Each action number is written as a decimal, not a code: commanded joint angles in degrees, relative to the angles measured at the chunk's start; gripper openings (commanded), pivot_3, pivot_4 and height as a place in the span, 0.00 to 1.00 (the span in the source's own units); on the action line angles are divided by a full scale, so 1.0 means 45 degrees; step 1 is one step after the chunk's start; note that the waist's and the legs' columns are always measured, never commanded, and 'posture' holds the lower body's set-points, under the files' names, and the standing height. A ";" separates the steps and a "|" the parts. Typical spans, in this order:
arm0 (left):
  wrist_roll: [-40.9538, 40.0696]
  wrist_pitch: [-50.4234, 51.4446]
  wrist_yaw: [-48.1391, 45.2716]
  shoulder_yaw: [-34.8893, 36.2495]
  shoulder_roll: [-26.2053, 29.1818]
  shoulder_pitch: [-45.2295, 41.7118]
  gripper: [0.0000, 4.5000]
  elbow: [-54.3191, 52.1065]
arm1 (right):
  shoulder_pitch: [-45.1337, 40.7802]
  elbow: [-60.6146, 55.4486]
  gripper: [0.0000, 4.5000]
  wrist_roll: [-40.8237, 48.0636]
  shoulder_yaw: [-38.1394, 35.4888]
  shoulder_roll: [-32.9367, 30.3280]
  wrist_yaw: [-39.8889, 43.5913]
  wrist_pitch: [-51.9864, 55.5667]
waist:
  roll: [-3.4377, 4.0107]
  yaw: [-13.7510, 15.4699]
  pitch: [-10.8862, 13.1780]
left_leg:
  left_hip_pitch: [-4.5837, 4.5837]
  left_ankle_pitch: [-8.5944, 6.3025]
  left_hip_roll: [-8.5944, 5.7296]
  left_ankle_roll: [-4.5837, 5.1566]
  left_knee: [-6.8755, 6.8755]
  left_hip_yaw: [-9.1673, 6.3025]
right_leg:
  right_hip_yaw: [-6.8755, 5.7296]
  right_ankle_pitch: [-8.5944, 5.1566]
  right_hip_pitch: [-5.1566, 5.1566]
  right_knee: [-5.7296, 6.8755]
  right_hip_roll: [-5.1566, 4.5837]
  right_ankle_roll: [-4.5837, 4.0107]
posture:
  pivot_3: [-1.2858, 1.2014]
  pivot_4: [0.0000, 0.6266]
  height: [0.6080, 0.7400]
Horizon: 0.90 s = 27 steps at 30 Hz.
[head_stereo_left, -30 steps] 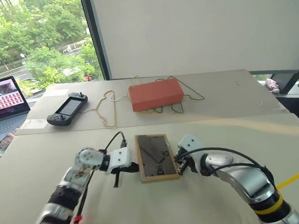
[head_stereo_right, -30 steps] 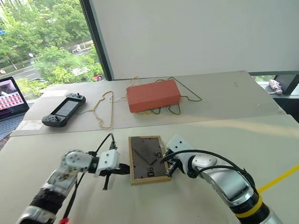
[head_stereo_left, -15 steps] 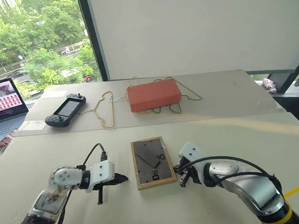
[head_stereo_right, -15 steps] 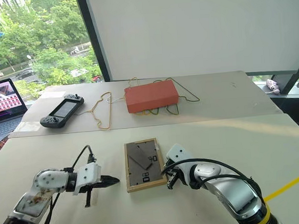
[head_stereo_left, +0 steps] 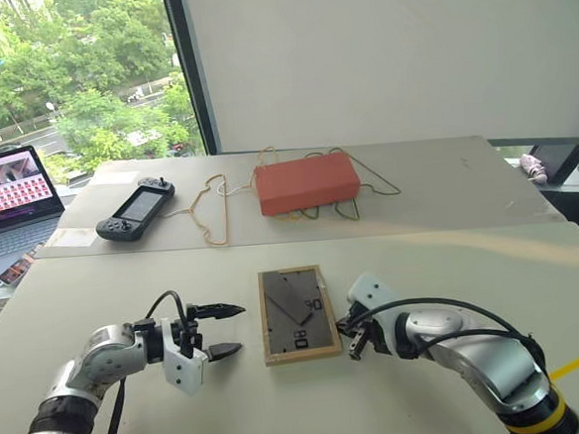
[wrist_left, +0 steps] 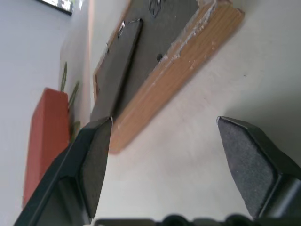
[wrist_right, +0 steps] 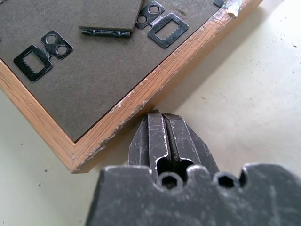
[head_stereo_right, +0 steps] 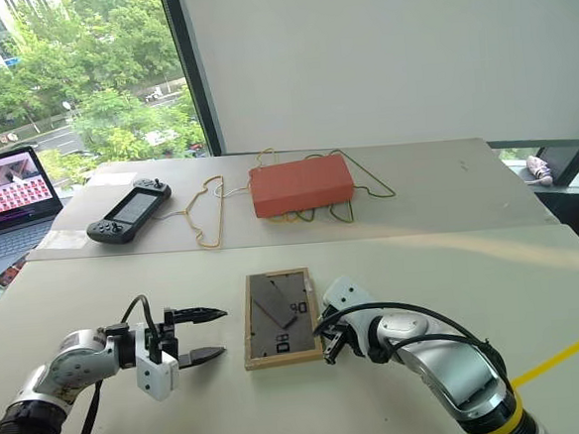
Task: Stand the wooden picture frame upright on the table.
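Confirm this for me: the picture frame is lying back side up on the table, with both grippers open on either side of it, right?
Not quite. Only the left gripper is open; the right gripper is shut, as the right wrist view shows. The wooden picture frame does lie back up on the table.

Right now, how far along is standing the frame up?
Done: nothing; the wooden picture frame lies face down on the table. In hand: open left gripper sits beside it, shut right gripper at its edge. Left: lifting it upright.

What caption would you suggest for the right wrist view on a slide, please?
Shut right gripper tips pressed against the wooden edge of the frame, which lies face-down on the table.
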 commanded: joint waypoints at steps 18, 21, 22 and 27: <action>0.4334 -0.0989 0.5634 -0.3116 -0.0290 -0.2016 0.76 0.2481 | -0.0370 -0.0600 0.00 0.0382 0.0226 0.0908 -0.0435 0.1179 | 0.0008 0.0235 -0.0005 | -0.0004 0.0005 -0.0025 -0.0008 0.0002 -0.0003 | -0.0016 0.0002 0.0009 -0.0002 -0.0030 0.0016 | 0.52 0.24 1.00; 0.4139 -0.1026 0.5781 -0.3405 -0.0100 -0.1994 0.61 0.2540 | -0.0308 -0.0414 0.00 0.0382 -0.0024 0.0642 -0.0416 0.1056 | 0.0008 0.0166 -0.0004 | -0.0005 0.0004 -0.0023 -0.0008 0.0001 -0.0003 | -0.0016 0.0002 0.0003 0.0000 -0.0026 0.0016 | 0.52 0.24 1.00; 0.4121 -0.0995 0.5873 -0.3448 -0.0054 -0.1979 0.49 0.2511 | -0.0285 -0.0335 0.00 0.0396 -0.0194 0.0526 -0.0375 0.0979 | 0.0007 0.0151 -0.0004 | -0.0005 0.0004 -0.0022 -0.0007 0.0000 -0.0003 | -0.0016 0.0002 0.0001 0.0002 -0.0025 0.0016 | 0.52 0.24 1.00; 0.4408 -0.0714 0.6478 -0.3594 0.0155 -0.1852 0.28 0.2140 | -0.0517 0.0115 0.00 0.0816 -0.1555 0.0011 0.0035 0.0773 | 0.0002 0.0154 -0.0008 | -0.0007 0.0004 -0.0022 -0.0008 0.0000 -0.0008 | -0.0022 0.0001 0.0010 -0.0005 -0.0029 0.0017 | 0.52 0.24 1.00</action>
